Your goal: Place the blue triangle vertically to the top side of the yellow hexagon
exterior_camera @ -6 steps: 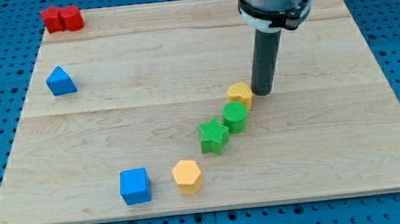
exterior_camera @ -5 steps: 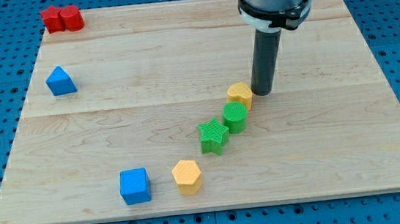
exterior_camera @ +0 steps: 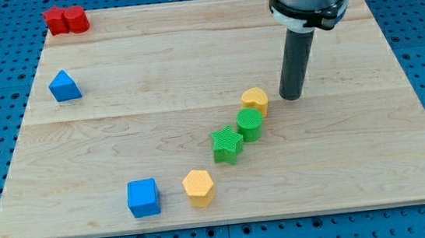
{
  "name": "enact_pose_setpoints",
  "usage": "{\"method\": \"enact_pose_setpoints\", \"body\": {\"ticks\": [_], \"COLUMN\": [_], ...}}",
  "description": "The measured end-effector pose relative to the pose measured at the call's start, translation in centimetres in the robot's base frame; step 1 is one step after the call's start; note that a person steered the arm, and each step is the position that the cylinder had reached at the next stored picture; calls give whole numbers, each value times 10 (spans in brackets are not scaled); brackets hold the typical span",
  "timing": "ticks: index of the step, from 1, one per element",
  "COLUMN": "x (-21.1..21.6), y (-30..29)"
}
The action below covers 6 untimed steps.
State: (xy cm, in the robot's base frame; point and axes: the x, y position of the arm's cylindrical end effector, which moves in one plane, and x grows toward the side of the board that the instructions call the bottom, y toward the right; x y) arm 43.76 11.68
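Note:
The blue triangle (exterior_camera: 64, 85) lies at the view's left on the wooden board (exterior_camera: 153, 70). The yellow hexagon (exterior_camera: 199, 187) lies near the view's bottom, just right of a blue cube (exterior_camera: 143, 197). My tip (exterior_camera: 294, 95) rests on the board at the view's right of centre, a short gap to the right of a small yellow block (exterior_camera: 255, 99). It is far from both the blue triangle and the yellow hexagon.
A green cylinder (exterior_camera: 250, 123) and a green star (exterior_camera: 227, 144) run in a diagonal line down-left from the small yellow block. Two red blocks (exterior_camera: 65, 20) sit together at the board's top left corner.
My tip has moved a little to the view's right, away from the small yellow block. No block has moved.

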Motion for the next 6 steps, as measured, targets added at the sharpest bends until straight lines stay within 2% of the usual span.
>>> {"method": "enact_pose_setpoints", "body": {"ticks": [4,5,6], "x": [0,-45,-90], "y": [8,48,24]}}
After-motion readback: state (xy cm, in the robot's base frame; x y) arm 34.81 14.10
